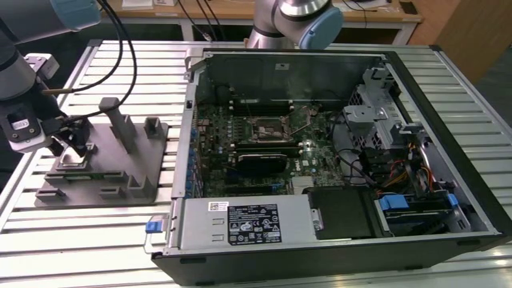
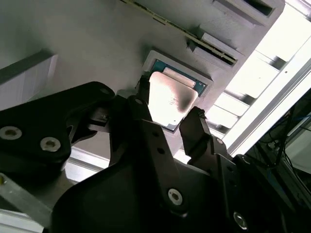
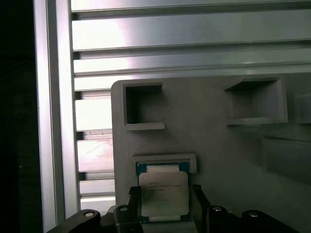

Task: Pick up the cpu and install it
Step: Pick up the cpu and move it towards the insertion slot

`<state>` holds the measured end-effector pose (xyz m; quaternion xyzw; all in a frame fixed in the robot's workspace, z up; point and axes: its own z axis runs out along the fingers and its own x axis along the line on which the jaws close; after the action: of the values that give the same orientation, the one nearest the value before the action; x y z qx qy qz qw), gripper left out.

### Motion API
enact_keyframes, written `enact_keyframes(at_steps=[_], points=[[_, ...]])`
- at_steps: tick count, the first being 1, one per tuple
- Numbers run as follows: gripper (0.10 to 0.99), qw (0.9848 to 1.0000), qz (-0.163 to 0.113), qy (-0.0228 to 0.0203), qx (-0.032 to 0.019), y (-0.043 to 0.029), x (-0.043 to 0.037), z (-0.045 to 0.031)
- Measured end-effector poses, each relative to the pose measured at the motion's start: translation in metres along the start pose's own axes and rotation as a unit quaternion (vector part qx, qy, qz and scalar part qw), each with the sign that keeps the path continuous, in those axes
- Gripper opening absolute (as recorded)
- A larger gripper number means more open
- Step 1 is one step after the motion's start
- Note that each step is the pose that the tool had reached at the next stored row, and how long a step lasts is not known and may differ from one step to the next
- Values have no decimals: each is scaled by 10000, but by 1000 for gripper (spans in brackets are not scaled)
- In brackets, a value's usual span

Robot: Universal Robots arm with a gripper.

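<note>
Silver-topped and flat in a pocket at the grey fixture's [image 1: 120, 174] edge, pinched narrowly on two sides by the gripper [image 2: 169, 104]: catches the cpu [image 3: 164, 194] gripped but unlifted, well apart from the open computer case [image 1: 416, 78]; carrying and installing left.

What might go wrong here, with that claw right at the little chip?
The gripper straddles the cpu, which lies in a shallow pocket of the grey fixture; an off-centre grip might tilt or drop it. The computer case is crowded with cables and brackets, so a chip carried in could snag.
</note>
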<state>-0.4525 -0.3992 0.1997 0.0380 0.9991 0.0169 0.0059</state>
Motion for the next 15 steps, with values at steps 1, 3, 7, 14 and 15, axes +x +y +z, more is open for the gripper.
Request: enact_keyframes(at_steps=[1,3,7,14,15], points=[[529,10000,0,0,0,0,0,0],[529,10000,0,0,2,0,0,0],[604,10000,-2,0,5,0,0,2],[604,9993,-364,12,1,-2,1,56],[604,9992,-387,14,1,-2,1,65]])
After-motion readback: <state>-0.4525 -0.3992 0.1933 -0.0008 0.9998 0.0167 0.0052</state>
